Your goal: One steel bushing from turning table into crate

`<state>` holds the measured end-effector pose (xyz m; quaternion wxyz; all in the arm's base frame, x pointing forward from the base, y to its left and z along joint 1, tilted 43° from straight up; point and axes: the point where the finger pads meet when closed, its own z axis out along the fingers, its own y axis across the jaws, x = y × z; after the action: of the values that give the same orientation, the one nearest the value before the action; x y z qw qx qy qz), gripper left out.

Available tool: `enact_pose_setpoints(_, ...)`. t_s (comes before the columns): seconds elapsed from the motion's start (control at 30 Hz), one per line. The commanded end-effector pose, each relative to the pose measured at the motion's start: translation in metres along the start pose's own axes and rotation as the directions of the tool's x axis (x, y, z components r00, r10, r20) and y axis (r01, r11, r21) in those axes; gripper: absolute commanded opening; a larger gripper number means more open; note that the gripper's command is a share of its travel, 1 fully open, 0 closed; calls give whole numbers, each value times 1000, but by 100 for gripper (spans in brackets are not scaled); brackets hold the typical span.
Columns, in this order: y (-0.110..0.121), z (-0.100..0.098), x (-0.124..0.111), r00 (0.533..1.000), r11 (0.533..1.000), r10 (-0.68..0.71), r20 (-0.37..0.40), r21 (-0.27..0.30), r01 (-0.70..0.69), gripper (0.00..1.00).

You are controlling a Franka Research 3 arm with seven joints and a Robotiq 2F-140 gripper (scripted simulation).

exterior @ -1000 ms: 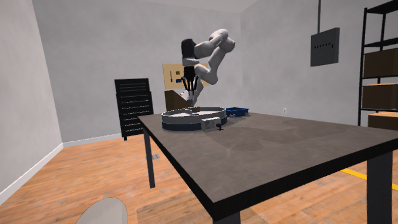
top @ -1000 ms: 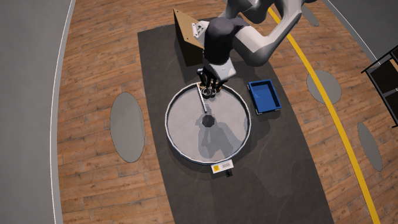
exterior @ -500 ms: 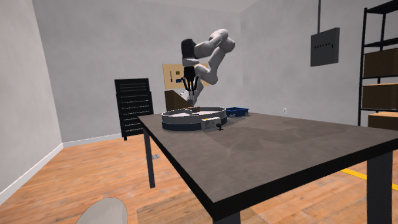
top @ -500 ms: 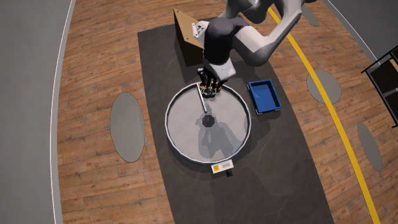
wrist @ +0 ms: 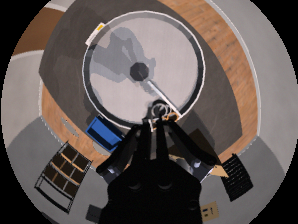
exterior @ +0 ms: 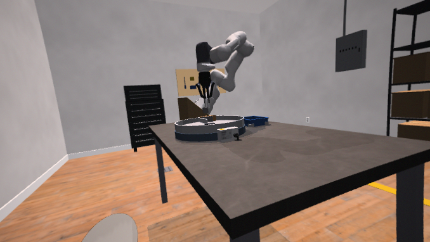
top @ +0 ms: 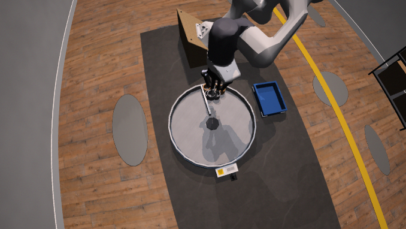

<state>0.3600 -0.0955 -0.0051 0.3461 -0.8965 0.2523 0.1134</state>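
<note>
The round grey turning table [top: 212, 125] stands in the middle of the dark table top, with a black hub [top: 212, 123] and a thin bar [top: 205, 100] running to its far rim. My gripper [top: 213, 90] is over that far rim, shut on a small steel bushing [top: 212, 95], and in the side view it holds it a little above the rim [exterior: 206, 109]. Brass-coloured bushings [top: 206, 87] lie on the turning table right under the fingers, partly hidden. The blue crate [top: 269, 98] stands empty to the right of the turning table. The wrist view shows the fingertips [wrist: 157, 111] closed on a small ring.
A brown slanted board stand [top: 190, 39] is just behind the turning table, close to the arm. A white control box with a yellow label [top: 226, 169] sits at the turning table's near edge. A black shelf rack [top: 392, 87] stands far right, off the table.
</note>
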Motion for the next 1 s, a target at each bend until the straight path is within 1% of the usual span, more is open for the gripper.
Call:
enact_pose_setpoints(0.0, -1, -2, 1, 1000, 1000, 5, -2, -1, -5, 0)
enact_pose_setpoints(0.27, -3, -2, 0, 1000, 1000, 5, -2, -1, -5, 0)
enact_pose_setpoints(0.4, -11, -2, -3, 1000, 1000, 5, -2, -1, -5, 0)
enact_pose_setpoints(0.5, -22, -2, -9, 1000, 1000, 5, -2, -1, -5, 0)
enact_pose_setpoints(0.57, -22, -2, -9, 1000, 1000, 5, -2, -1, -5, 0)
enact_pose_setpoints(0.77, -58, -2, -26, 1000, 1000, 5, -2, -1, -5, 0)
enact_pose_setpoints(0.97, -110, -2, -50, 1000, 1000, 5, -2, -1, -5, 0)
